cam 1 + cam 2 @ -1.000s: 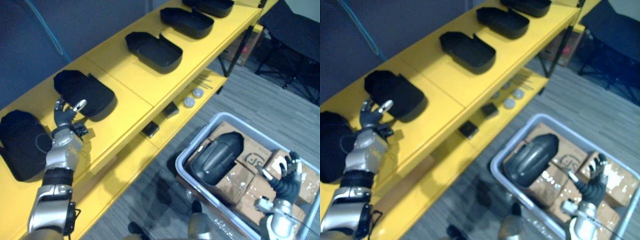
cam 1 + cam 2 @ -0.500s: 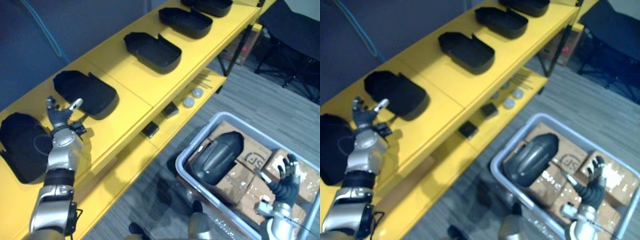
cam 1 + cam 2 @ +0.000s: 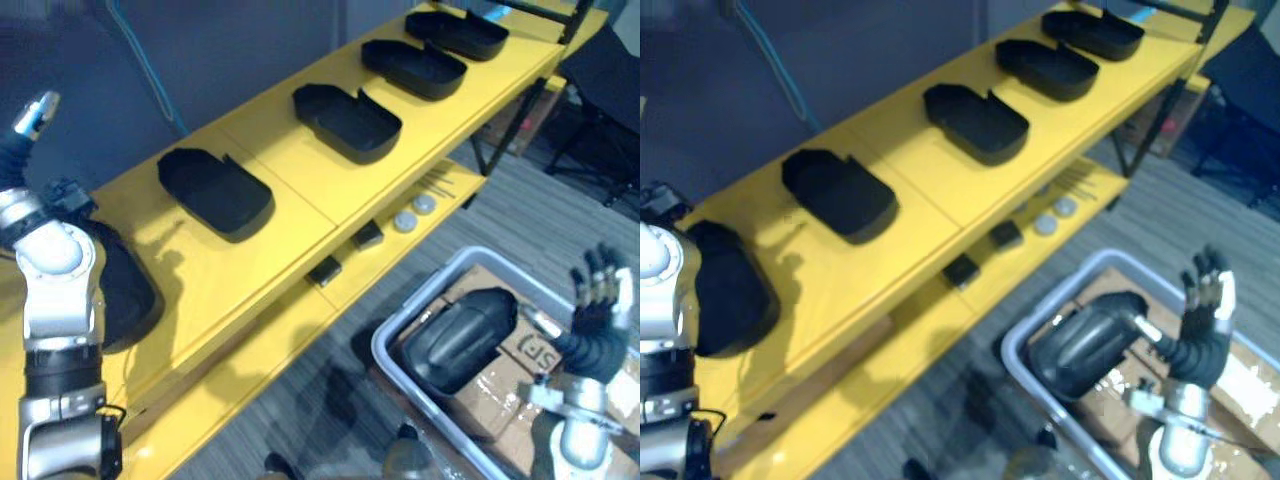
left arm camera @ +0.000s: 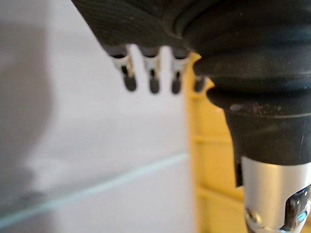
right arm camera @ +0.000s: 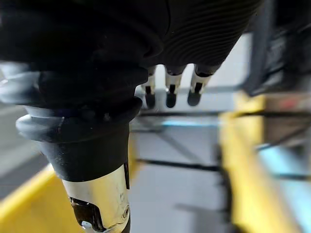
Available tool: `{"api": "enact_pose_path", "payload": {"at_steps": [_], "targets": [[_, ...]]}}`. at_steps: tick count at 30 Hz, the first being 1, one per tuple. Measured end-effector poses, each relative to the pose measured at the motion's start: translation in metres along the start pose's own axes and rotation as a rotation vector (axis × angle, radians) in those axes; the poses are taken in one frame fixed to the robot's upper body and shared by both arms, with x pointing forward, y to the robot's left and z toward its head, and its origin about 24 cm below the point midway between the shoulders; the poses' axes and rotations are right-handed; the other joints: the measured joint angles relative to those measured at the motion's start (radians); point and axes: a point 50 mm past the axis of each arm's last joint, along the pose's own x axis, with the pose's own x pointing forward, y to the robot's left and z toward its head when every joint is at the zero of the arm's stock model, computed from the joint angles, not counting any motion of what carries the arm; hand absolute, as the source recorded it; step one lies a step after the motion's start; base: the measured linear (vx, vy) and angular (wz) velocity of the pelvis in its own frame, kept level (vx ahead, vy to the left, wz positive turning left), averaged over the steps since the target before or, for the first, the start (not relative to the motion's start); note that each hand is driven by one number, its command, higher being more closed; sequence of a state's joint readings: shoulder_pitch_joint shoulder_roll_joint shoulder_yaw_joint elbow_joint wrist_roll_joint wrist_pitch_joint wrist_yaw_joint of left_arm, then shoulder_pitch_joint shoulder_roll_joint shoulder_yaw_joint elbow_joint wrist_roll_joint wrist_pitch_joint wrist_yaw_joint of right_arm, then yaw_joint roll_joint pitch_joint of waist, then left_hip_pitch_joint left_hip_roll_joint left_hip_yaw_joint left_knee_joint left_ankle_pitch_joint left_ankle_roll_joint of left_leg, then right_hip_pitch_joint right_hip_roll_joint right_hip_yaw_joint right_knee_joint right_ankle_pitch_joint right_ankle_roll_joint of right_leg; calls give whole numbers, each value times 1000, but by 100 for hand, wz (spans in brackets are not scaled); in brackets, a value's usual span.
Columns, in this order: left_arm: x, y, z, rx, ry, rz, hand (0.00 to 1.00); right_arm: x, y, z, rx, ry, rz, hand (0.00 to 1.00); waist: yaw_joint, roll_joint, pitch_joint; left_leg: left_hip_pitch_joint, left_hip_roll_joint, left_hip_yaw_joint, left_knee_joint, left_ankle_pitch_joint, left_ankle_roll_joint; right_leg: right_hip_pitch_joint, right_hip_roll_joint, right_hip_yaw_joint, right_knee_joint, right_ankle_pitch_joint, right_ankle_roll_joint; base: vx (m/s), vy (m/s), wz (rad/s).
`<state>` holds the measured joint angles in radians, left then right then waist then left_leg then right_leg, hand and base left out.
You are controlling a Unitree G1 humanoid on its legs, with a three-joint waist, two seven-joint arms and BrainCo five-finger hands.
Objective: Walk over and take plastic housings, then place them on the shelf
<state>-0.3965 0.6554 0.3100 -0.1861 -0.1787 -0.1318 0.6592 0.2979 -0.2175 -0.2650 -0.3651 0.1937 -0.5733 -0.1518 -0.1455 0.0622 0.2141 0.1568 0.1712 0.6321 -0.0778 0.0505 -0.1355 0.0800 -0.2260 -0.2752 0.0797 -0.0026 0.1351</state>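
Yellow shelf (image 3: 300, 190) runs from 8 to 1 o'clock and carries a row of black housings (image 3: 216, 192). Grey bin (image 3: 382, 350), at 5 o'clock, holds the next housing (image 3: 458, 338) on cardboard boxes (image 3: 495, 395). At 4 o'clock the right hand (image 3: 1205, 300) hovers above the bin, fingers spread, empty. At 10 o'clock the left hand (image 4: 153, 77) is raised, fingers straight, empty. Best practice: grasp across the dome and lift clear of the rim.

Head stereo pair looks down, both share shelf (image 3: 285, 172) + bin (image 3: 380, 346); wrist cams v. close behind own fingers (image 4: 153, 81).
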Motion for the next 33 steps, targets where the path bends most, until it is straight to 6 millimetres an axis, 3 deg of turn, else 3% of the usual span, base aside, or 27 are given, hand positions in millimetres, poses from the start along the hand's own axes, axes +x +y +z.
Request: {"api": "enact_pose_path", "payload": {"at_steps": [1, 3, 4, 7, 10, 13, 14, 16, 18, 19, 22, 26, 29, 33], "targets": [[-5, 6, 12, -23, -39, 1, 0, 14, 6, 11, 31, -88, 34, 0, 4, 4, -8, 2, 1, -18, 0, 0, 0, 20, 1, -8, -5, 0, 0, 8, -5, 25], [-13, 12, 18, -40, -47, 15, 0, 23, 10, 18, 56, -140, 69, 0, 12, 10, -28, 1, 2, -32, 0, 0, 0, 28, 1, -30, -6, 0, 0, 19, -4, 27], [-23, 24, 20, -40, -36, 47, 0, 32, 20, 21, 99, -174, 131, 0, 35, 17, -51, 0, 2, -47, 0, 0, 0, 35, 1, -43, -6, 0, 0, 38, -1, 25], [-44, 42, 13, -2, 34, 85, 0, 41, 40, 17, 181, -152, 239, 0, 65, 19, -68, 2, 2, -89, 0, 0, 1, 72, 0, -90, -10, 0, 0, -8, 0, 46], [-83, 65, -7, 80, 211, 131, 0, 43, 70, -8, 231, -6, 372, 0, 132, 1, -82, -5, -3, -144, 0, 10, 5, 112, -2, -148, -21, 0, 0, -21, -9, 45], [-125, 92, -28, 197, 420, 199, 0, 39, 83, -41, 178, 165, 342, 0, 178, -25, -92, -34, -10, -201, -2, 25, 12, 133, -3, -202, -31, 0, 0, -42, -15, 56], [-135, 99, -33, 231, 471, 222, 0, 40, 83, -50, 158, 201, 308, 0, 188, -27, -93, -41, -12, -210, -2, 28, 13, 133, -3, -210, -31, 0, 0, -44, -11, 46], [-178, 132, -53, 388, 670, 331, 0, 47, 71, -83, 39, 320, 139, 0, 216, -34, -91, -66, -17, -239, -5, 43, 19, 131, -5, -232, -32, 0, 0, -54, -3, 37], [-204, 149, -58, 484, 764, 387, 0, 54, 58, -96, -4, 366, 23, 0, 230, -34, -90, -78, -19, -253, -9, 51, 22, 130, -5, -248, -32, 0, 0, -59, -2, 26], [-228, 167, -61, 584, 837, 424, 0, 61, 50, -103, -34, 397, -51, 0, 243, -32, -89, -84, -20, -260, -9, 58, 24, 130, -5, -250, -33, 0, 0, -53, -1, 16], [-268, 201, -68, 738, 954, 510, 0, 79, 45, -116, -89, 452, -103, 0, 247, -26, -84, -91, -19, -264, -11, 71, 27, 129, -2, -253, -38, -4, -3, -84, -3, 4], [-314, 216, -74, 819, 1099, 522, 0, 97, 41, -130, -158, 526, -173, 0, 254, -25, -80, -109, -14, -263, -12, 84, 27, 118, 7, -251, -63, -14, -9, -105, -10, -4], [-343, 219, -75, 853, 1224, 487, 0, 108, 35, -128, -185, 510, -194, 0, 268, -28, -54, -113, -3, -262, -12, 92, 28, 112, 17, -250, -70, -11, -5, -91, -10, -2], [-379, 214, -78, 796, 1480, 295, 0, 127, 39, -128, -160, 535, -138, 0, 269, -51, -38, -142, -5, -267, -12, 107, 32, 91, 15, -261, -71, -1, 2, -5, 2, 2]]}}
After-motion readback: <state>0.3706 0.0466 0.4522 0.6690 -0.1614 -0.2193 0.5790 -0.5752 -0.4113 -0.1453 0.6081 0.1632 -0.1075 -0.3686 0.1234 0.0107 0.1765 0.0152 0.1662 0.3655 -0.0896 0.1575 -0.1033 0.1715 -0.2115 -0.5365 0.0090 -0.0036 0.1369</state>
